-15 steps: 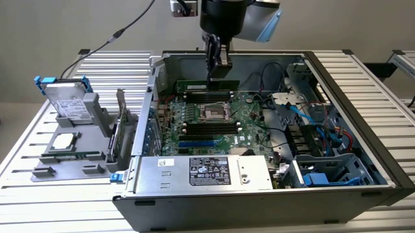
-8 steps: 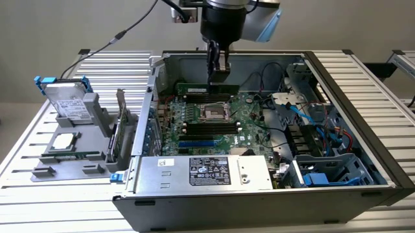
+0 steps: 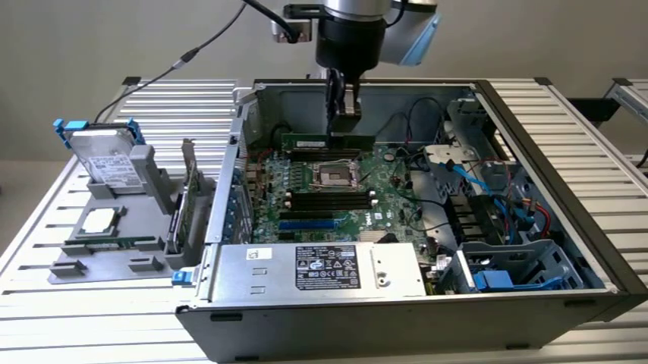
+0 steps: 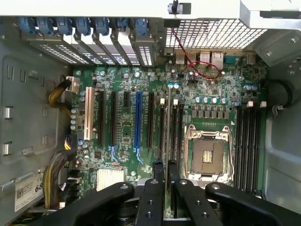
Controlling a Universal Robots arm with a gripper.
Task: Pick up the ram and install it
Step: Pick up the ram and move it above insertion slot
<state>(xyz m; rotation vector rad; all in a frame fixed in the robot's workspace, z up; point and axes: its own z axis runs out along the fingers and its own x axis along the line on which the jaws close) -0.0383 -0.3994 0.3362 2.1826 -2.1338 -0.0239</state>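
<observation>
Here, I saw the end effector clamped narrowly on the long, flat green circuit-board ram, held directly beneath it, long axis parallel to the long black motherboard slots close below.

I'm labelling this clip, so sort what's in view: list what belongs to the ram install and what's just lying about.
In the job:
gripper, shut on the ram
black memory slots close by the ram
motherboard

Lying about:
hard drive and expansion card, on the grey stand outside the case
power supply
</observation>
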